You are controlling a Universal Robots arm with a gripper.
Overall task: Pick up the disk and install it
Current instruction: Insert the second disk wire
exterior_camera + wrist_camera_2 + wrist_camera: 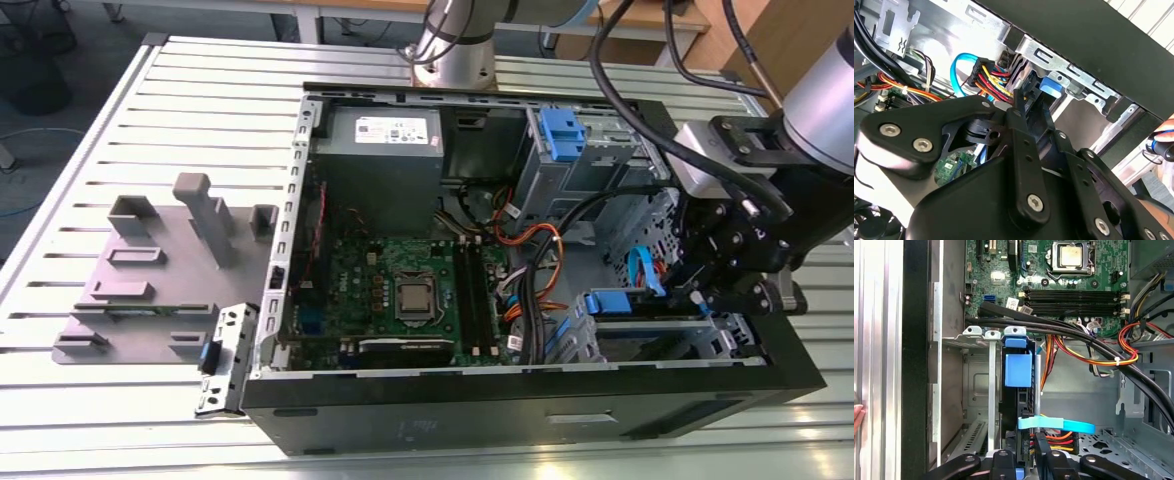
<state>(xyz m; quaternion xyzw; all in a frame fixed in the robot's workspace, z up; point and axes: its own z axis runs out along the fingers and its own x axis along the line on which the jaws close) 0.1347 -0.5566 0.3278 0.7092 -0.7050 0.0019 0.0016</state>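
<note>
Gripper [1026, 452] at disk [1017, 371], in drive bay [976, 335]

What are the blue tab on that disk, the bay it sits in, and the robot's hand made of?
The disk's blue tab looks like moulded plastic: even colour, soft matte sheen. The bay seems to be bare sheet metal: silvery, thin folded edges, stamped slots. The hand looks like black-coated metal or hard plastic, its flat links joined by bright screws; which one, the look leaves open.

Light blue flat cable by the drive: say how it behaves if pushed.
The light blue cable looks thin and ribbon-flat, so probably floppy and light. In the second wrist view the cable arcs freely, so it likely flexes aside.
</note>
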